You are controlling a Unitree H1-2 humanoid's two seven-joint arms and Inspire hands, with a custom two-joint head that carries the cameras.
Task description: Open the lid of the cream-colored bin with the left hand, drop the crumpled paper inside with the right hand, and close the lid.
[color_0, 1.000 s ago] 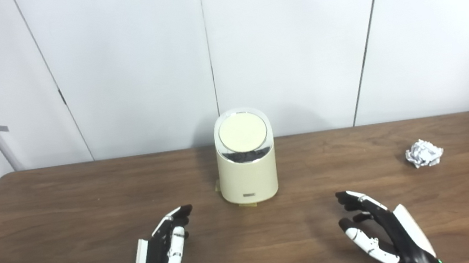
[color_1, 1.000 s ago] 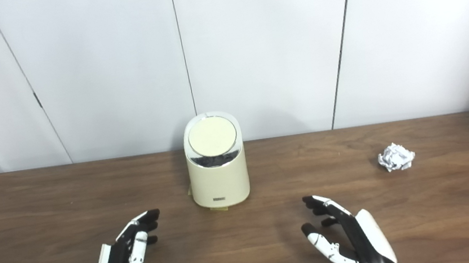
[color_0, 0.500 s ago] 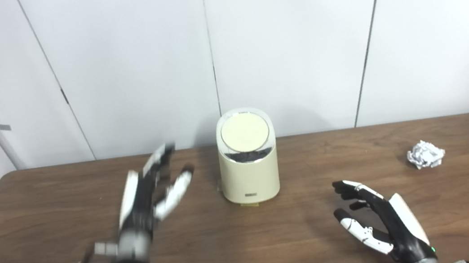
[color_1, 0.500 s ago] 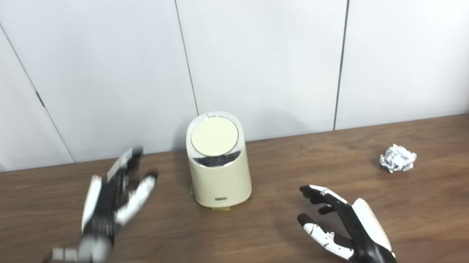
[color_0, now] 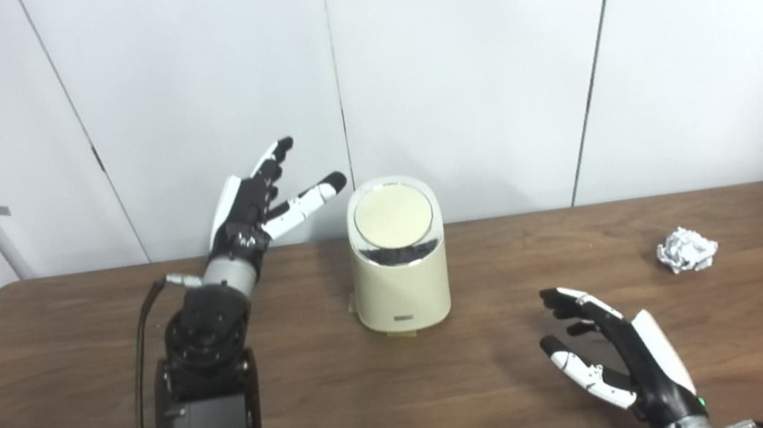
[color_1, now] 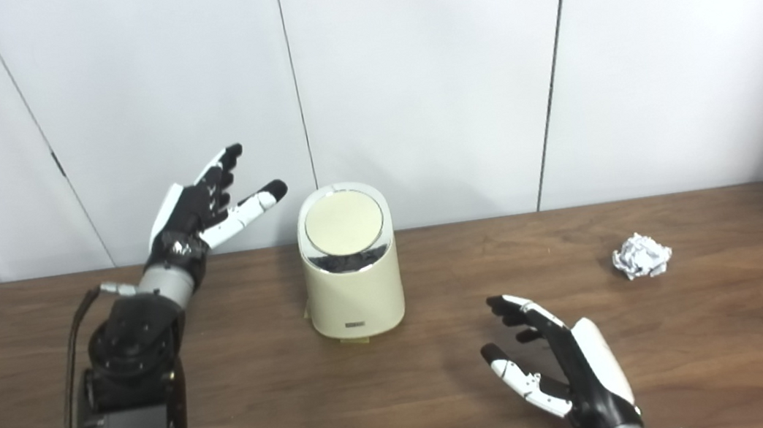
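Observation:
The cream-colored bin (color_0: 402, 285) stands at the table's middle, its round lid (color_0: 392, 214) lying shut and tilted toward me. Raised to the left of the bin, my left hand (color_0: 255, 205) is open with fingers spread, its thumb tip close to the bin's upper left edge and not touching it. The crumpled white paper (color_0: 687, 250) lies on the table far to the right. Low at the front right, my right hand (color_0: 617, 352) is open, palm facing left, well short of the paper and holding nothing.
The brown wooden table (color_0: 76, 357) runs the full width, backed by a white panelled wall (color_0: 480, 68). A black cable (color_0: 141, 378) hangs along my left forearm. A small tape tab (color_0: 353, 305) shows at the bin's base.
My left arm has lifted from the table's front and reached up and back to the bin's upper left. The right hand has shifted only slightly. Bin and paper stay put.

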